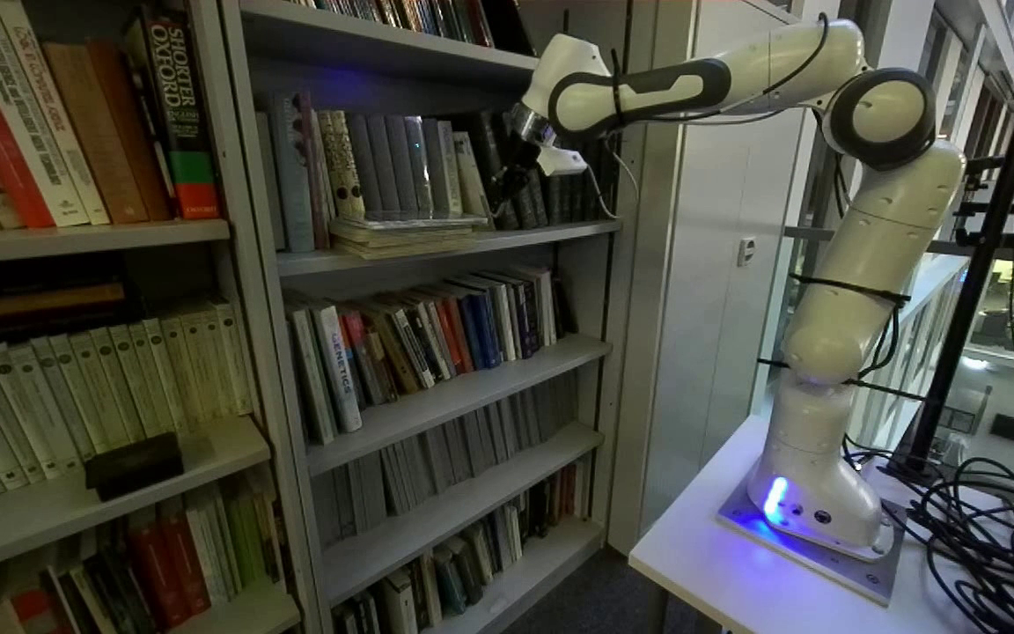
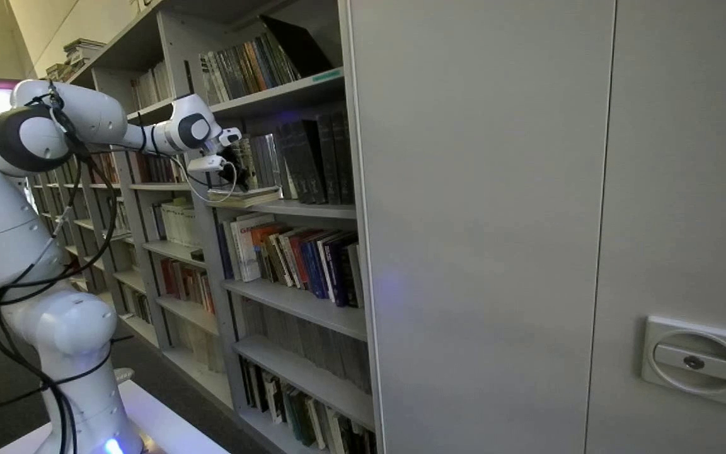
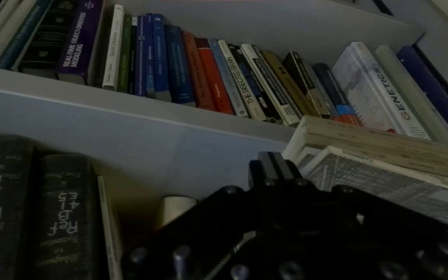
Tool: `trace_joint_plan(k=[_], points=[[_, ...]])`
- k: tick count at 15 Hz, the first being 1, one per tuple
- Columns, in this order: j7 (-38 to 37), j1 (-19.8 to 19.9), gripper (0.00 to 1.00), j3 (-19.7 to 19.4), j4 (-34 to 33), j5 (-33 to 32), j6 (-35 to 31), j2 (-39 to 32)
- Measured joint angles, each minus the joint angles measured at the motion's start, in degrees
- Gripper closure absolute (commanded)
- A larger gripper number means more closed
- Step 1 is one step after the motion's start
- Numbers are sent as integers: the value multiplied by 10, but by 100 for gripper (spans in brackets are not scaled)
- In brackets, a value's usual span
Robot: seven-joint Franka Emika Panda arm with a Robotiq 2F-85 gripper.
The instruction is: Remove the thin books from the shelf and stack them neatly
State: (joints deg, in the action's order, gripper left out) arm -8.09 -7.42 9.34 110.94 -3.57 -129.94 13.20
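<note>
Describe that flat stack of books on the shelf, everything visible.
The flat stack of books lies on the grey shelf at its front edge, with upright grey books behind it. Several slim, paper-like volumes show yellowish edges; the top cover looks grey, hatched and shiny. Their ends are unevenly aligned. The shut gripper is close to one end; contact cannot be told.

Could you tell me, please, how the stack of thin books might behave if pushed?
The stack of thin books may slide apart, since its books lie slightly staggered. The top book could slip, as its cover looks shiny. An outward push might topple the stack, which seems to overhang the shelf.
</note>
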Motion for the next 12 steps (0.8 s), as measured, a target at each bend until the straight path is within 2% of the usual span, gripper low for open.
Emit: trace_joint_plan(k=[5, 12], points=[[9, 8, 100, -26, 38, 0, 30, 30], [62, -2, 100, -23, 120, 0, 132, 109]])
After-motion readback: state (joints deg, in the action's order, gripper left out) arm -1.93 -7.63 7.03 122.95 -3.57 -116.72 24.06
